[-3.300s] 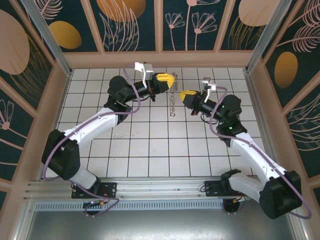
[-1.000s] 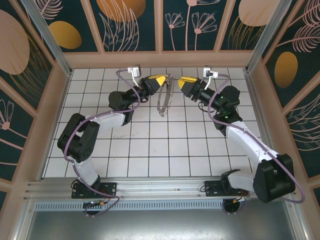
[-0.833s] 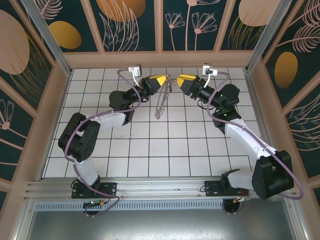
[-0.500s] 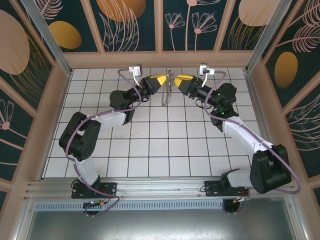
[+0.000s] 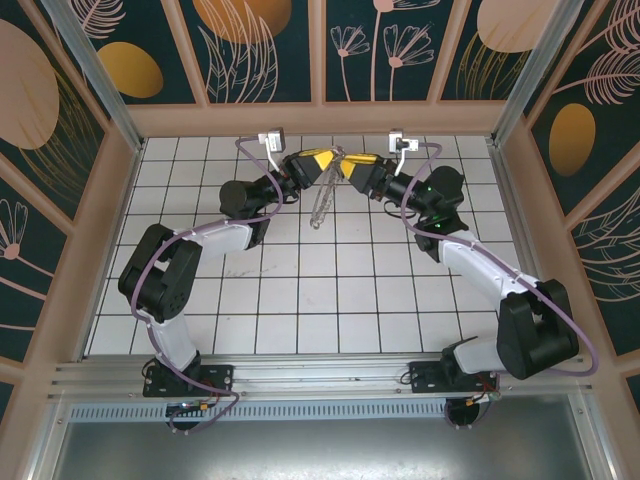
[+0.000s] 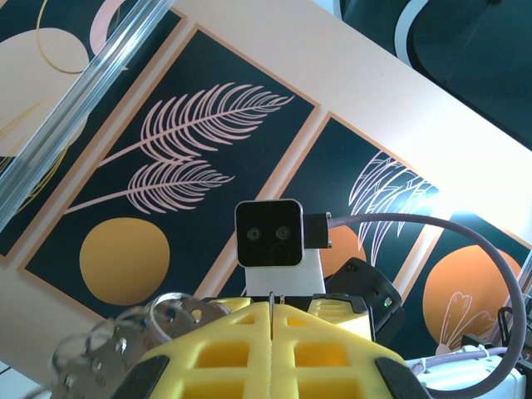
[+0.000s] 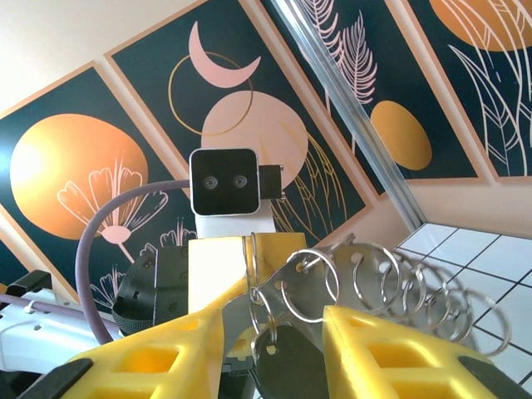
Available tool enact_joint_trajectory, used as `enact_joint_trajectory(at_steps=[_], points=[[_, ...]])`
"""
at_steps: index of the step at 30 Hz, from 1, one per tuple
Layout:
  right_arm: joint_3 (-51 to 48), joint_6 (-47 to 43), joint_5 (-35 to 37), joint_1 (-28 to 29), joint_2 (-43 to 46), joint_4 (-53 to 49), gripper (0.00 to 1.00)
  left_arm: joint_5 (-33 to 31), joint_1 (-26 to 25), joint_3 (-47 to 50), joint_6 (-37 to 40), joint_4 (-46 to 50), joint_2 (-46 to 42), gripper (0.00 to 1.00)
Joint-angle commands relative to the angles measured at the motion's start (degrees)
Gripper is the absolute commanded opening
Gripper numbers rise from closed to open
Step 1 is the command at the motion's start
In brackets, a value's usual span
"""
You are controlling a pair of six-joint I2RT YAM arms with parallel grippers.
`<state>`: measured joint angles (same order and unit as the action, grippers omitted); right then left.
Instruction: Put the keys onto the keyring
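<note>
Shows two arms rising from the near edge of the white-tiled worktop [image 5: 300, 300] and bending inward to meet above its far middle. Finds the left tool [image 5: 333, 160] clamped shut on the top of the keyring [image 5: 321, 200], a chain of thin metal loops dangling from the pinch toward the tiles. Puts the right tool [image 5: 349, 164] nose to nose with it, tips just beside each other. From the right wrist, catches yellow fingers [image 7: 391, 337] standing apart, the dark key [image 7: 281, 370] low between them, just under the loops, the rest of the chain fanning out to the right. Cannot tell a grip on the key from a mere straddle. From the left wrist, shows yellow fingers pressed together along a single seam, loops bunched at their left, and the other arm's camera [image 6: 268, 235] facing square on. Behind, takes in dark wall panels [image 5: 250, 50] with orange discs and pale leaves, framed in light wood.
</note>
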<state>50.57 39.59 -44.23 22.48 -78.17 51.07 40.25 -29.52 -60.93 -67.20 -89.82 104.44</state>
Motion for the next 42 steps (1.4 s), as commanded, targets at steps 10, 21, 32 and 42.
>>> enact_joint_trajectory(at_steps=[10, 21, 32, 42], points=[[2.12, 0.4, -2.24, 0.95, -0.66, 3.42, 0.05, 0.38, 0.12, -2.05, -0.67, -15.14, 0.05, 0.0], [1.41, 0.31, -2.22, 1.73, -1.19, 3.05, 0.0, 0.37, 0.14, -2.27, -0.73, -15.16, -0.12, 0.0], [-0.98, -0.09, -1.67, 2.88, -0.77, 2.2, 0.0, 0.1, 0.17, -2.8, -0.58, -15.14, -0.42, 0.0], [-1.39, -1.11, -1.69, 3.18, 0.15, -1.58, 0.14, -0.02, 0.15, -2.86, -0.74, -15.08, -0.57, 0.0]])
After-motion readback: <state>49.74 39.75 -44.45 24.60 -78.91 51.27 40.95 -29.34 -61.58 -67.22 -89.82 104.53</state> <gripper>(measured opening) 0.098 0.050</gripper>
